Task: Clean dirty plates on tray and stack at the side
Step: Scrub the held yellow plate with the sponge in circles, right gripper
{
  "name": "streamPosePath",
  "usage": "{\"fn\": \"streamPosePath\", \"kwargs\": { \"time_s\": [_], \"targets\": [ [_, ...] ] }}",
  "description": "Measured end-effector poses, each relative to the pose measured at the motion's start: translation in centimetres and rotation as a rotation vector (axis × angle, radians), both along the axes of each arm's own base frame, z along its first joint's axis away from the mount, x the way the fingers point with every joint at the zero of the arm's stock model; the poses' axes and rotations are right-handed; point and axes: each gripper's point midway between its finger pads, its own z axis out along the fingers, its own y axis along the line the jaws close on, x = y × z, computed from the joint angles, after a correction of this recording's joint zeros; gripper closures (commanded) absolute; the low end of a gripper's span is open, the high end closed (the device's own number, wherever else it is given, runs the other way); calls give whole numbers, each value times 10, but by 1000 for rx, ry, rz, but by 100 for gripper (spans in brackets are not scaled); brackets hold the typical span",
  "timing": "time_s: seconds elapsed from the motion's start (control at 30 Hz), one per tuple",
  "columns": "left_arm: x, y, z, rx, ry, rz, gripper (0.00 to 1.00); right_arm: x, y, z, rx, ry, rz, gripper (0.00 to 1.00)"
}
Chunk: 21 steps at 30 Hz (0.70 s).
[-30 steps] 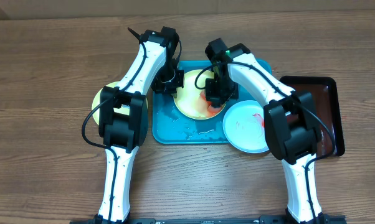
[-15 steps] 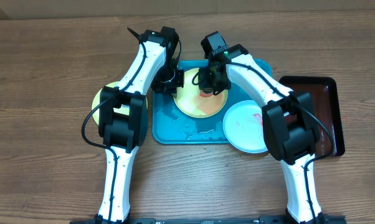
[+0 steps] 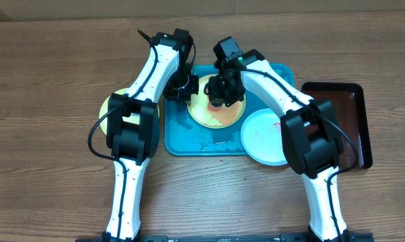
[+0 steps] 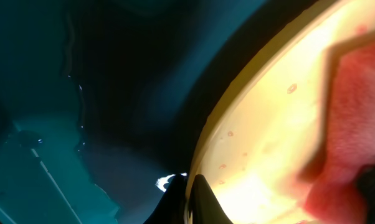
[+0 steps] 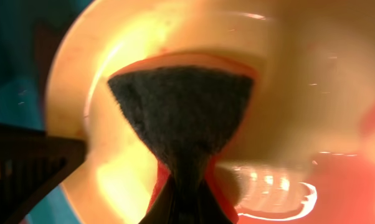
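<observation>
A yellow-green rimmed plate [image 3: 212, 113] lies in the turquoise tray [image 3: 182, 138]. My left gripper [image 3: 182, 87] is shut on its left rim [image 4: 237, 124], fingertips pinching the edge [image 4: 190, 196]. My right gripper [image 3: 224, 91] is shut on a red sponge with a dark scrub pad [image 5: 181, 112], pressed on the plate's middle. A white-bluish plate [image 3: 264, 136] with red smears lies on the tray's right end. Another yellow-green plate [image 3: 107, 107] lies on the table left of the tray, mostly under my left arm.
A dark brown-black tray [image 3: 354, 114] sits on the table at the right. Water pools on the turquoise tray's floor [image 3: 206, 141]. Both arms cross over the tray's far half. Bare wooden table [image 3: 54, 67] surrounds everything.
My right gripper has moved the sponge up and to the left across the plate, from its right side to its middle. The left gripper has stayed on the rim.
</observation>
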Motion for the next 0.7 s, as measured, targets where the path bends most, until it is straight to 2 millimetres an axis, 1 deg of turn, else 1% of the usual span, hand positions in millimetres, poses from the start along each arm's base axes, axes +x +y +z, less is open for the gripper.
{"fn": "streamPosePath", "kwargs": {
  "time_s": [0.1,0.23,0.33,0.43,0.57,0.63,0.7],
  "targets": [
    [0,0,0,0,0,0,96,0,-13,-4,-57,5,-18,96],
    [0,0,0,0,-1,0,96,-5,-37,-7,-149,32,-45,96],
    [0,0,0,0,-1,0,96,-7,-56,-5,-227,49,-63,96],
    [0,0,0,-1,-1,0,96,-12,-70,-1,-286,72,-72,96],
    [1,0,0,-1,-3,0,96,-15,-75,3,-315,84,-78,96],
    [1,0,0,-1,-3,0,96,-13,-75,3,-315,73,-84,96],
    [1,0,0,-1,-3,0,96,-6,-72,3,-304,48,-94,96]
  ]
}}
